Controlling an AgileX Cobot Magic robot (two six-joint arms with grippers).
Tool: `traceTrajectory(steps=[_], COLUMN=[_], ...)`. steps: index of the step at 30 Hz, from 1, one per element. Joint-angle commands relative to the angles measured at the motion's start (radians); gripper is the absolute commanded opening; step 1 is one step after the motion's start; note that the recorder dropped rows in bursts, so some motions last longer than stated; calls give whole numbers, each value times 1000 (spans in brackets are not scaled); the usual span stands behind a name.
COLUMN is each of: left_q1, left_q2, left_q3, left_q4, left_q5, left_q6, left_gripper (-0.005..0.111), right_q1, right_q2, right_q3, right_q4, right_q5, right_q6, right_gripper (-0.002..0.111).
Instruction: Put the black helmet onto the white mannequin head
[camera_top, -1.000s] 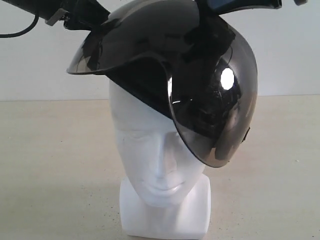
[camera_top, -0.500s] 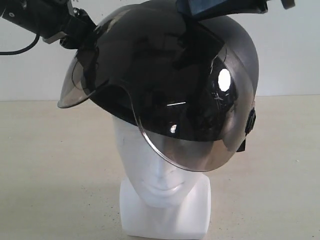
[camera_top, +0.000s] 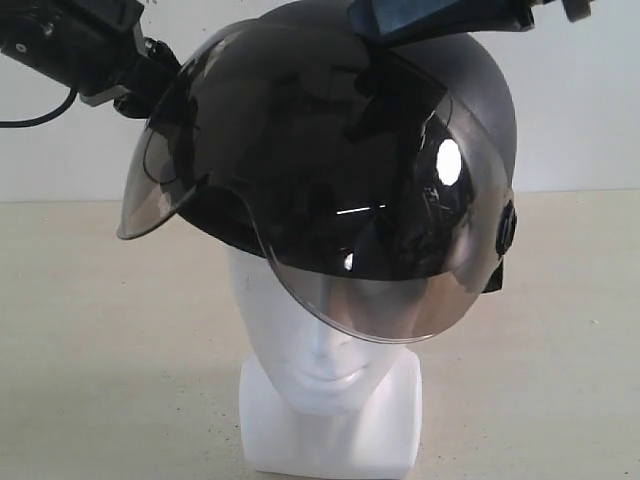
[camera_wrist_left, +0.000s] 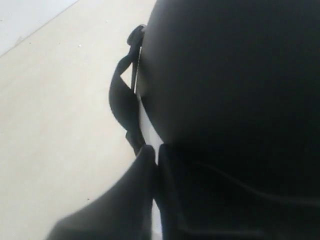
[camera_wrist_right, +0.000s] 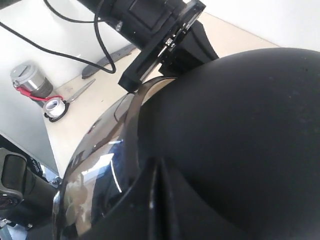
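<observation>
Where the black helmet (camera_top: 340, 170) is placed: it is set over the crown of the white mannequin head (camera_top: 325, 345); the brow is covered, while nose, mouth and neck base are left showing below the rim.
Visor: the tinted visor (camera_top: 390, 295) is seen hanging in front of the forehead and eyes, and it is flared out to one side.
Left gripper (camera_wrist_left: 156, 150): it is found at the helmet's lower rim. Its fingers (camera_wrist_left: 127, 205) are drawn nearly together, with only a thin pale slit between them. Whether the rim is clamped cannot be told.
Strap: a black strap (camera_wrist_left: 122, 105) is seen hanging from the rim just beyond the left fingertips.
Right gripper (camera_wrist_right: 156, 167): it is laid against the shell, close beside the visor's edge. Its fingers (camera_wrist_right: 132, 205) are nearly together, dark on dark, so a grip cannot be told.
Left arm (camera_wrist_right: 155, 30): it is met at the helmet's far side, beyond the right fingertips.
Table (camera_top: 90, 330): the pale surface is seen under the neck base, well below both sets of fingers.
Scissors (camera_wrist_right: 77, 92) and tape roll (camera_wrist_right: 54, 106): both are laid well apart from the right fingers.
</observation>
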Motion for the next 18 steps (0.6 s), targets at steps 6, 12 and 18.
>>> traceTrajectory(steps=[6, 12, 18], left_q1=[-23, 0, 0], left_q2=[-81, -175, -245], left_q3=[64, 64, 64], left_q4=[-39, -42, -91], left_q5=[151, 151, 151], left_q6=[13, -4, -14], left_gripper=[4, 4, 4], right_q1=[3, 3, 3], right_q2=[2, 2, 2], right_q3=[4, 4, 4], right_q4=[-18, -18, -18], right_q5=[88, 101, 108], right_q6=[13, 13, 21], right_gripper=[0, 0, 0])
